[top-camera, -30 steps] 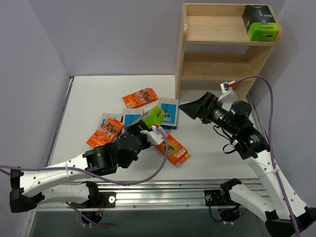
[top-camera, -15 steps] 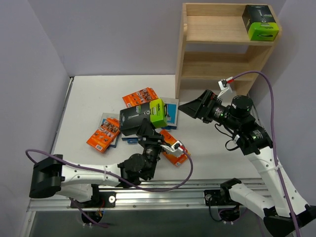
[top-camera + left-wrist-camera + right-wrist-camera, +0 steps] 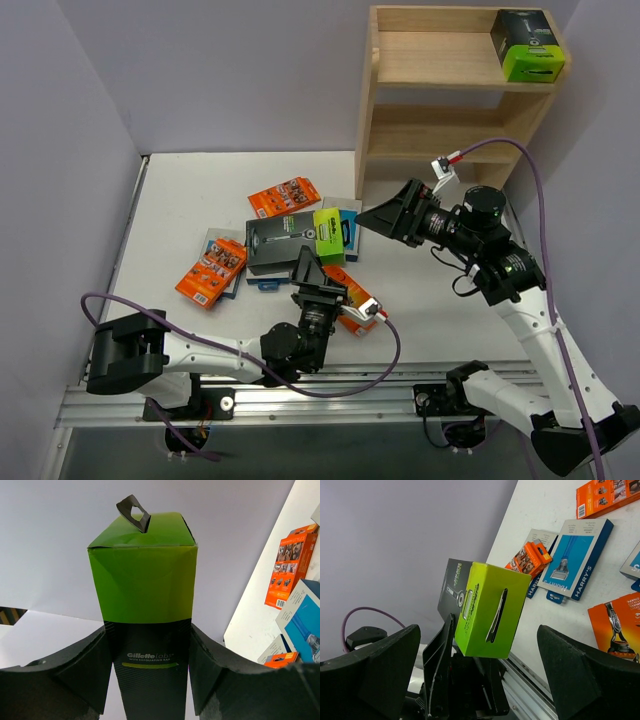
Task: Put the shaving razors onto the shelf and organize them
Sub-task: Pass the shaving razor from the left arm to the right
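- Over the last second the left arm has swung in from the left and raised the black box (image 3: 298,238). The box had been tilted up over the packs and now lies more level. The right gripper (image 3: 374,215) has edged closer to it.
- The left gripper (image 3: 147,652) is partly closed, its two fingers clamped on the dark lower half of the box. This holds the box clear of the table (image 3: 190,190).
- From above, the box's long axis runs left to right. Its lime-green end points at the right gripper, near it but not touching.
- The right gripper is spread wide and holds nothing. In its wrist view the green end sits between its fingers.
- The shelf (image 3: 430,60) stands at the far right, well apart from the left gripper and much nearer the right arm. A second black box (image 3: 527,45) already sits on its top tier.
- This looks like a handover, with the right gripper needing to close across the green end.
- Orange packs (image 3: 284,197) and blue cards (image 3: 345,232) remain on the table.
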Motion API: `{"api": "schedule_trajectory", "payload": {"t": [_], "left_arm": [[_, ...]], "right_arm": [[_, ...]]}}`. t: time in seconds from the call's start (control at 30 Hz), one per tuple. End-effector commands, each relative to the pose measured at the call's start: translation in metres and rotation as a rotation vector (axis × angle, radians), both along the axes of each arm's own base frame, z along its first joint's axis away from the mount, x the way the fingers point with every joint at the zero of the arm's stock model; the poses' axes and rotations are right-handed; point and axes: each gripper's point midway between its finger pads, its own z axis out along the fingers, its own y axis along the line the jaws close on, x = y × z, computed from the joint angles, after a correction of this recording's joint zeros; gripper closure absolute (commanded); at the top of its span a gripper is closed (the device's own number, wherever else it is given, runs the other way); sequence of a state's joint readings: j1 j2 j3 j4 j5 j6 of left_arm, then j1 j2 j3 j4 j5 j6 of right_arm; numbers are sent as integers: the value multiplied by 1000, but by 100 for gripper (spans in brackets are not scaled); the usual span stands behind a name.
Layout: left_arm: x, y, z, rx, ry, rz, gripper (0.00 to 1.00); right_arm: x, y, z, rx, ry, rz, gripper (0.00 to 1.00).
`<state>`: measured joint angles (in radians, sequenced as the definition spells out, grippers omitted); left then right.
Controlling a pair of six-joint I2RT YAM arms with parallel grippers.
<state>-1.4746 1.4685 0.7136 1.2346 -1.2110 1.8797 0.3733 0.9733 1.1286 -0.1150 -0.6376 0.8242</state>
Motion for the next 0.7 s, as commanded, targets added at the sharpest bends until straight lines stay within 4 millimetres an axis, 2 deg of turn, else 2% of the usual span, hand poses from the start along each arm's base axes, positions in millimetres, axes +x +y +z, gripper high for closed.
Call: {"api": "schedule_trajectory", "payload": {"t": [0.0,0.27,0.67], "left_arm": [[-6,12,34,-225,-46,-17,98],[-13,5,33,-222,-44,-40,98],[-14,5,34,-232,-39,-38,98]], "right_arm": [[-2,6,4,28,-29,49,4],[-2,13,-8,38,6,90,9],[-10,43,-23,34,30,168,10]]}}
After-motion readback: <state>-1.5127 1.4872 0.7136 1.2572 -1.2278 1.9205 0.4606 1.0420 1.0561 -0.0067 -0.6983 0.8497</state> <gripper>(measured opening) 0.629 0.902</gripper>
